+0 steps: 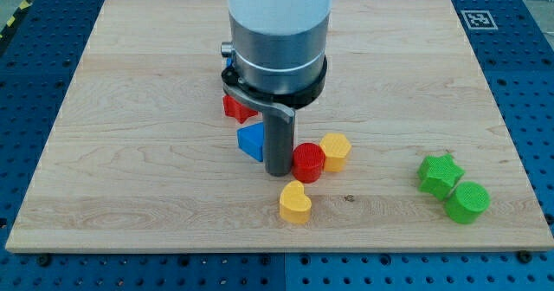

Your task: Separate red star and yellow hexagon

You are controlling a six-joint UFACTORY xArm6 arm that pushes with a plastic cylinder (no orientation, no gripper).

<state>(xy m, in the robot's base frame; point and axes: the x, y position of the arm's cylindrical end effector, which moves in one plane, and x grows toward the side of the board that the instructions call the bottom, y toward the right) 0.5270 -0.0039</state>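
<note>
Between blue block (252, 141) and ribbed red cylinder (308, 162), my fingerless tip (278, 173) rests on wood.

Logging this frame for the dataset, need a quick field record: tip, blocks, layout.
surface: light wooden board on a blue perforated table
my tip, touching or nearly touching the red plastic cylinder, right of the blue plastic block
red star, partly hidden behind the arm
yellow hexagon, against the red cylinder's right side
yellow heart, below the cylinder
green star
green cylinder, touching the green star
star-to-hexagon: apart, with my tip between them
</note>
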